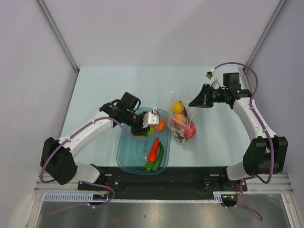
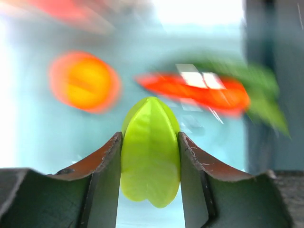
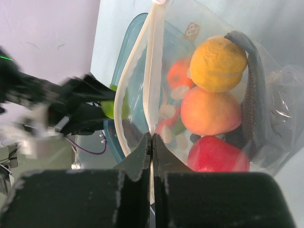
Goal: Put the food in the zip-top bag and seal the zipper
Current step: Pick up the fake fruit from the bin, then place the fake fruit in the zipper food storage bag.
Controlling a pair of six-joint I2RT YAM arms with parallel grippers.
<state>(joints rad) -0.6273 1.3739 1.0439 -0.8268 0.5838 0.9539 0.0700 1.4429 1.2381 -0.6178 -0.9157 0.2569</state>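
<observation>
My left gripper (image 2: 150, 135) is shut on the green starfruit (image 2: 150, 147) and holds it over the teal tub (image 1: 124, 145). An orange (image 2: 85, 81), a red pepper (image 2: 194, 90) and a green pepper (image 2: 261, 90) lie in the tub below. My right gripper (image 3: 153, 137) is shut on the zipper (image 3: 154, 61) of the clear zip-top bag (image 1: 190, 142), which lies right of the tub. The mouth gapes, with the other lip (image 3: 124, 85) bowed toward the tub. Inside the bag are a lemon (image 3: 218, 64), a peach (image 3: 211, 111), a red fruit (image 3: 216, 154) and a grey fish (image 3: 249, 95).
The tub's right wall (image 1: 168, 137) lies close beside the bag. The left gripper (image 1: 151, 121) hangs near the tub's far right corner, a short way from the bag's mouth. Pale walls stand on three sides of the table (image 1: 95, 90).
</observation>
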